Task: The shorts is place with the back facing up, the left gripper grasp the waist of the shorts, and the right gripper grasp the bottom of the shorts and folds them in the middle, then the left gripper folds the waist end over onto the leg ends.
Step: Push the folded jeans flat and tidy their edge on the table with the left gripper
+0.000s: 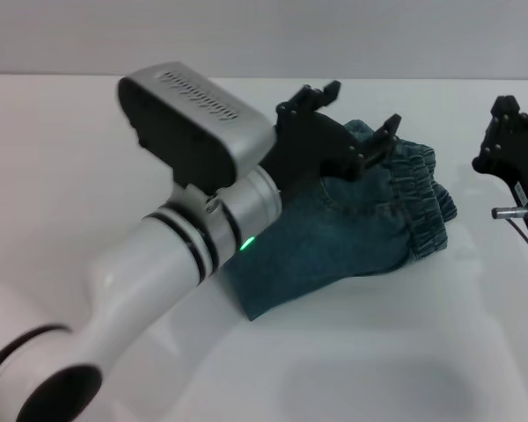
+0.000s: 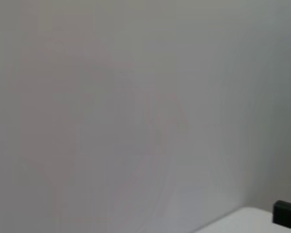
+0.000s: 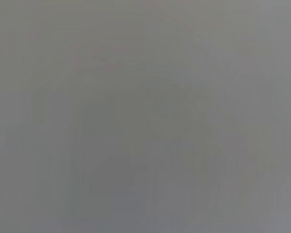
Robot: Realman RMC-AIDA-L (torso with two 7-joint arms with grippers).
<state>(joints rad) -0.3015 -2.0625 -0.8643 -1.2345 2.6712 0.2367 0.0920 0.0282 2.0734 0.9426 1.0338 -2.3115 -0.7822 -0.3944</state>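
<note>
The shorts (image 1: 326,251) lie folded in a compact blue denim bundle on the white table (image 1: 62,176) in the head view. Their ruffled elastic waist (image 1: 425,200) sits on the bundle's right side, on top of the layer below. My left gripper (image 1: 363,107) hovers open well above the bundle, its black prongs spread and nothing between them. Its arm hides the bundle's left part. The leg ends are not visible. My right gripper (image 1: 513,145) stays off to the right of the shorts, apart from the cloth and partly cut off by the frame edge.
The left wrist view holds only a pale wall, a corner of the white table (image 2: 252,221) and a small black object at the bottom right edge. Plain grey fills the right wrist view. White tabletop surrounds the shorts in the head view.
</note>
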